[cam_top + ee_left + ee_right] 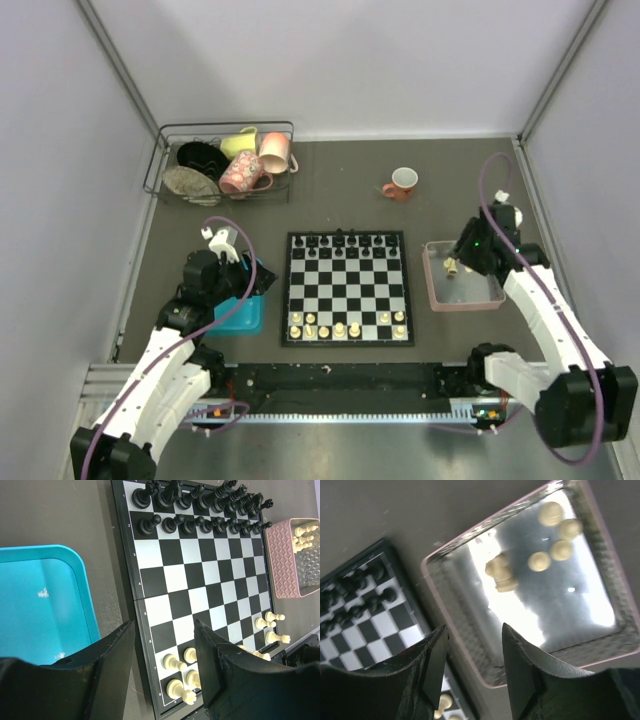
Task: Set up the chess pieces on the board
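The board [346, 290] lies flat in the middle of the table. Black figures fill its two far rows. Several cream chess pieces [345, 325] stand on its near rows, seen close up in the left wrist view [182, 667]. More chess pieces [555, 535] lie in the pink tray [465, 307]. My left gripper [164, 630] hangs open and empty over the board's near left edge, beside the blue tray [45, 605]. My right gripper [474, 630] is open and empty above the pink tray's rim [465, 645] on the side facing the board.
A wire basket [225, 165] holding cups and dishes stands at the far left. A red mug [401, 184] sits behind the board. White walls close in the table on three sides.
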